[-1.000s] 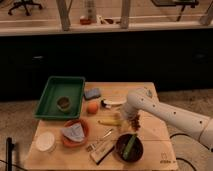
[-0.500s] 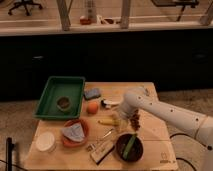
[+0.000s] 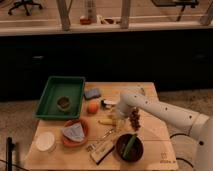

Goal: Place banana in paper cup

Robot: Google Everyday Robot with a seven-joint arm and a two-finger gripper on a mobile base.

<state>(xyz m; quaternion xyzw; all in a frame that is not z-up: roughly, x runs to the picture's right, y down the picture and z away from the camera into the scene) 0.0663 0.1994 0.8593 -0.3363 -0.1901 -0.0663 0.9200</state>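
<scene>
The banana (image 3: 106, 121) is a small pale yellow curved fruit lying on the wooden table (image 3: 150, 131) near its middle. The paper cup (image 3: 45, 142) is a short white round cup at the table's front left corner, far from the banana. My gripper (image 3: 119, 119) hangs from the white arm that reaches in from the right. It sits right at the banana's right end, just above the table. The arm's wrist hides part of the fingers.
A green tray (image 3: 61, 95) holding a small dark item is at back left. An orange-red bowl (image 3: 75, 132) with a grey-blue cloth, a round orange fruit (image 3: 92, 107), a blue sponge (image 3: 92, 93), a dark brown bowl (image 3: 129, 147) with a green stick, and a flat packet (image 3: 102, 149) lie around.
The arm has shifted slightly left, keeping my gripper at the banana's right end. The banana and cup have not moved.
</scene>
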